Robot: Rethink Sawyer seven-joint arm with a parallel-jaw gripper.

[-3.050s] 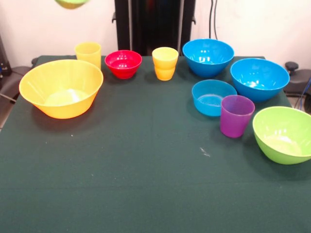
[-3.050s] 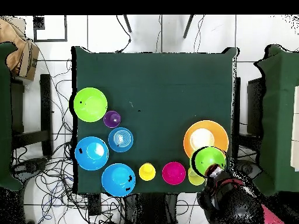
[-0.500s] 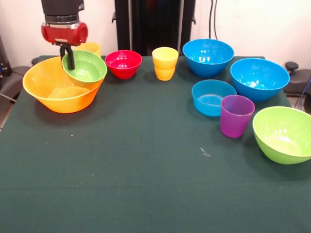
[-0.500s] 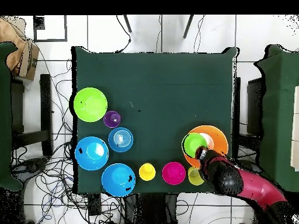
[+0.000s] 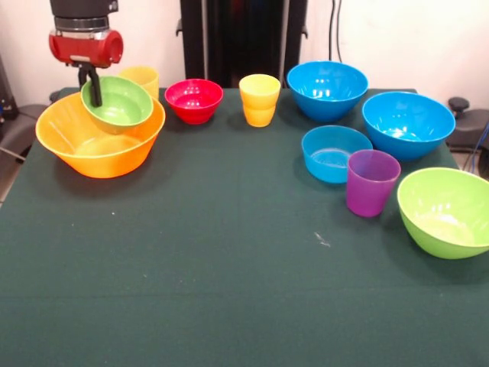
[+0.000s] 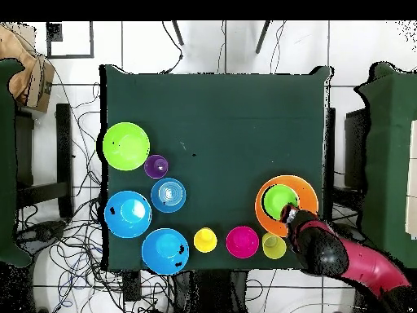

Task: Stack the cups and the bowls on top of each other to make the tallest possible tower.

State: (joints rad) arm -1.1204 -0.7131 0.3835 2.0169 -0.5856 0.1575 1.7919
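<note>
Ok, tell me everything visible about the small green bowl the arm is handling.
The small green bowl is glossy plastic, round, lime inside. It is held tilted over the big orange bowl. The gripper pinches its rim, one dark finger showing inside the bowl. From overhead it is roughly centred over the orange bowl. Nothing is in it. A yellow cup stands just behind.

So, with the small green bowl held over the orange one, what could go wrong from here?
1. The hand grips the small green bowl only at its rim, and the bowl hangs tilted. If released like this, it may land crooked in the orange bowl or slide to one side.
2. A yellow cup stands close behind the orange bowl. A careless move of the arm might knock it over.
</note>
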